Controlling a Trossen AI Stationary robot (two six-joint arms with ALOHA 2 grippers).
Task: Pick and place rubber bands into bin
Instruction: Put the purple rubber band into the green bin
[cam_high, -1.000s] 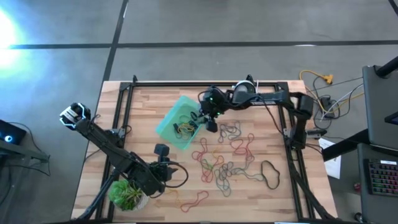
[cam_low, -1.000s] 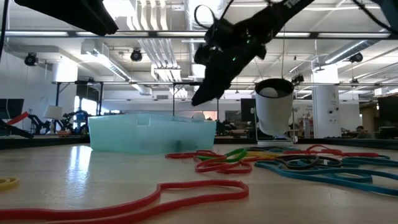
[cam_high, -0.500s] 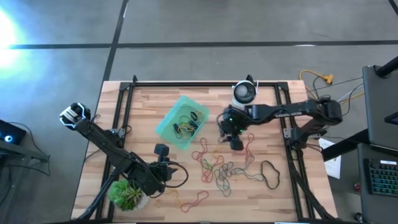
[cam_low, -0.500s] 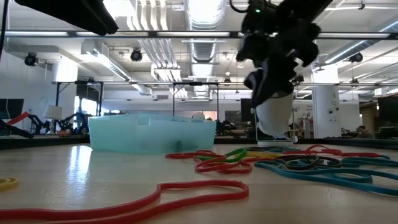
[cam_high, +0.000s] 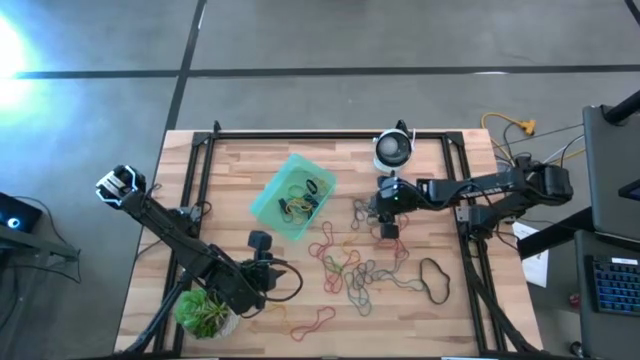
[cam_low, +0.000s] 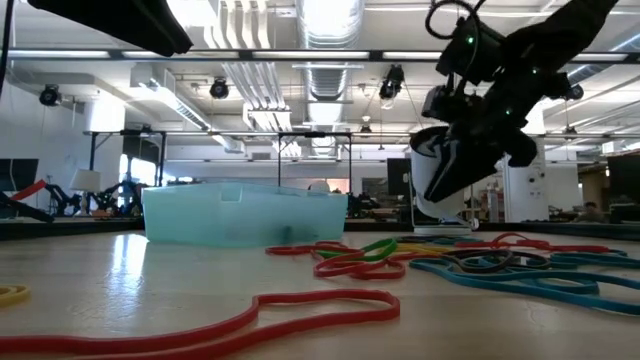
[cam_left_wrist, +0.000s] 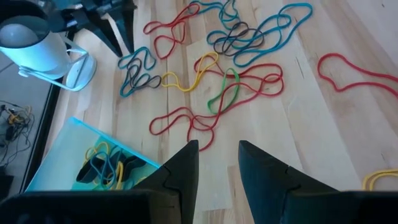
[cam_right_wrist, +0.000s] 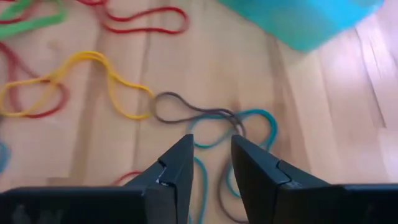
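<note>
Teal bin near the table's middle, holding only a few rubber bands. Many more bands left loose toward the right edge. Right gripper above them, fingers a little apart, holding nothing. Left gripper parked near the front edge, slightly open, empty.

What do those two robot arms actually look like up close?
Both arms are dark, jointed and slender. The right arm carries a small green light near its gripper, and black cables run along it. The left arm has a white-and-black part at its base. Each gripper ends in two dark, tapered fingers.
</note>
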